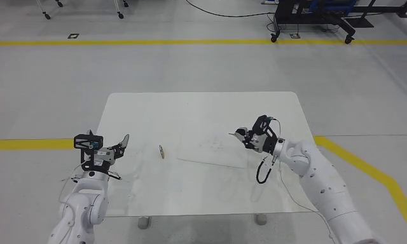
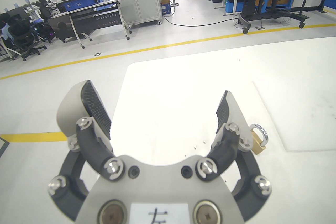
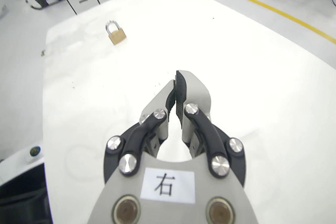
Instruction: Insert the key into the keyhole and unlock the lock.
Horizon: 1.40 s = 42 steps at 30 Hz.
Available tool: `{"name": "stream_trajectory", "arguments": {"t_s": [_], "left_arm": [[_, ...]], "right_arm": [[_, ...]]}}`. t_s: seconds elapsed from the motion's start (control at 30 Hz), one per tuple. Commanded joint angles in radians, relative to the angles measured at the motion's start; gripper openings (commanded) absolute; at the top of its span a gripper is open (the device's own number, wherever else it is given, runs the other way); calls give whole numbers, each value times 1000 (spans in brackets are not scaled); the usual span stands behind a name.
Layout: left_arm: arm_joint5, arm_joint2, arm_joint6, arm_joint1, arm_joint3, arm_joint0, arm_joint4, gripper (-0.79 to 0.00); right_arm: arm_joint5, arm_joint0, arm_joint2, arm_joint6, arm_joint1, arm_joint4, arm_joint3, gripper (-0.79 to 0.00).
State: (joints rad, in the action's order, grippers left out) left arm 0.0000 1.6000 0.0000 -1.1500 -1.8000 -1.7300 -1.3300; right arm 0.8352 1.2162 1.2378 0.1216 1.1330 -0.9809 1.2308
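Left tool gapes wide, holding nothing, lock near it. Right tool pinched tight over the table.

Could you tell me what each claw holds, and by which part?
Left claw open, empty; right claw shut on the key, a thin piece of it sticking out past the fingertips.
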Motion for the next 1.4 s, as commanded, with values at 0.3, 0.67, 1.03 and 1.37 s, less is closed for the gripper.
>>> {"name": "stream_trajectory", "arguments": {"t_s": [0.3,0.67,1.03,1.37], "left_arm": [[0,0,0,0,0,0,0,0],[-322,-8,-237,13,-143,-80,125,0],[-210,-172,-460,3,-130,-1,-2,0],[-34,-301,-467,-22,28,112,-79,-25]], "right_arm": [[49,44,36,-50,-5,120,-13,-785],[49,44,36,-50,-5,120,-13,-785],[49,44,36,-50,-5,120,-13,-785],[49,44,36,-50,-5,120,-13,-785]]}}
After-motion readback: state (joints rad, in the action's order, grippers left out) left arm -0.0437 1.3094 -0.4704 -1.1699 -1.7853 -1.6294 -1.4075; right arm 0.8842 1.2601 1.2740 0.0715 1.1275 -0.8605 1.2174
